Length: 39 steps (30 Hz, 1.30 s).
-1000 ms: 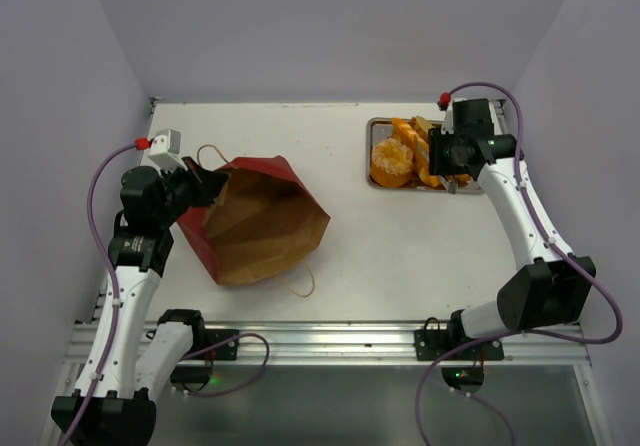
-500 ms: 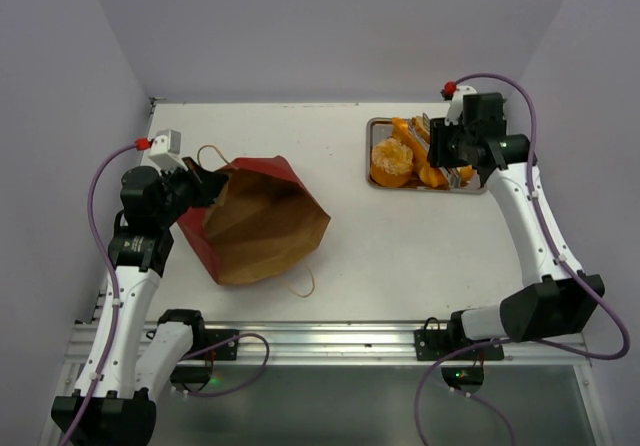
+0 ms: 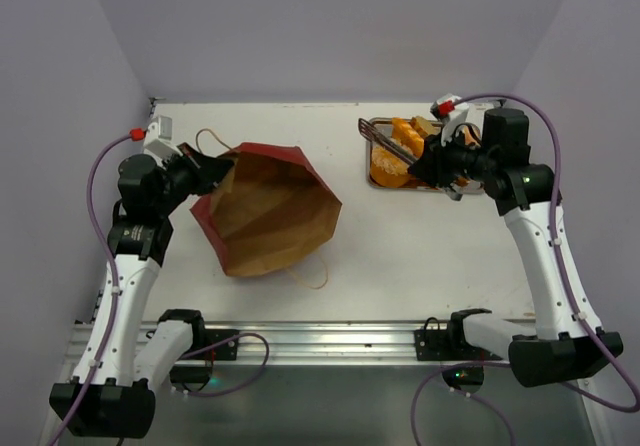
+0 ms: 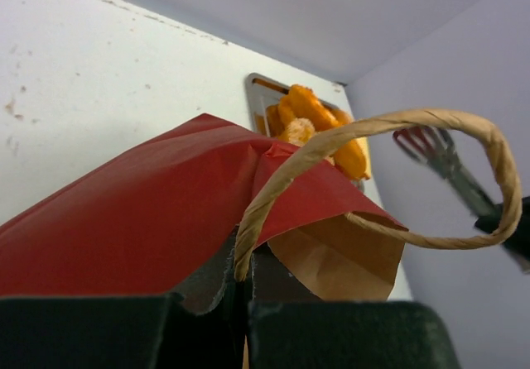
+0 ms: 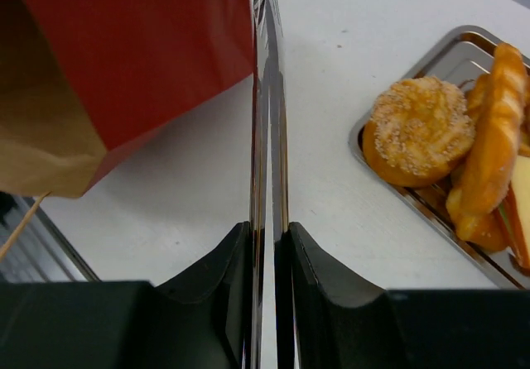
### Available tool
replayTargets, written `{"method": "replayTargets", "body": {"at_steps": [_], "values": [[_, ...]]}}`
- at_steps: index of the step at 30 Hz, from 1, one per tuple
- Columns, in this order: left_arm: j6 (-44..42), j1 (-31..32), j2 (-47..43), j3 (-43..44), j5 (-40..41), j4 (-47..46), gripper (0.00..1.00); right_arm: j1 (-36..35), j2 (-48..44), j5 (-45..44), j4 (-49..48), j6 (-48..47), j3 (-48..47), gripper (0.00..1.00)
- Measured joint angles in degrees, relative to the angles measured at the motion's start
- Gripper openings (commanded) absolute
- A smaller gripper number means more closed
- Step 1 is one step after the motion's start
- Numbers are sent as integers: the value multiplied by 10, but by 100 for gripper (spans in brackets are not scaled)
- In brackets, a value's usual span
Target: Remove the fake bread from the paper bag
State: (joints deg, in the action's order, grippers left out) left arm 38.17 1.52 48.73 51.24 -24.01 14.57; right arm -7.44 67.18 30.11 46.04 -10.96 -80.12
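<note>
You have: left gripper (image 3: 205, 171) clamped on the rim of the paper bag (image 3: 270, 211) near the table's (image 3: 420, 256) left edge, seemingly to hold its mouth open; right gripper (image 3: 438, 162) pinching metal tongs (image 3: 385, 138) over fake bread (image 3: 390, 161) in the far-right tray (image 5: 431, 220).

You're looking past the left gripper (image 4: 240, 294), jaws pinched on the paper bag (image 4: 141, 212) at the root of its looped handle (image 4: 397, 125) — beyond the red fold sits the tray (image 4: 252, 79) of bread (image 4: 310, 108), with a blurred pronged metal tool (image 4: 437, 152) on the right.
</note>
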Motion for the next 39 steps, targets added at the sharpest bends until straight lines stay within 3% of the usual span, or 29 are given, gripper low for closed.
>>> {"method": "replayTargets", "body": {"at_steps": [10,17,20,26,27,30,35,39], "values": [[218,-8,98,78,46,-1,0,0,-53,106,-44,-13,85,21],[275,-81,201,113,49,23,5,0,-104,115,-73,-7,114,21],[276,-105,267,112,23,0,13,0,-119,113,-80,-7,118,20],[239,-130,371,118,-50,-24,48,0,-134,102,-82,-11,128,21],[226,-133,380,123,-67,-26,72,0,-135,101,-81,-13,129,21],[188,-139,380,146,-83,-25,95,0,-133,99,-76,-23,131,21],[98,-141,365,235,-73,-1,100,0,-122,99,-53,-57,137,21],[51,-143,318,245,-62,6,100,0,-108,96,-22,-95,150,22]]}}
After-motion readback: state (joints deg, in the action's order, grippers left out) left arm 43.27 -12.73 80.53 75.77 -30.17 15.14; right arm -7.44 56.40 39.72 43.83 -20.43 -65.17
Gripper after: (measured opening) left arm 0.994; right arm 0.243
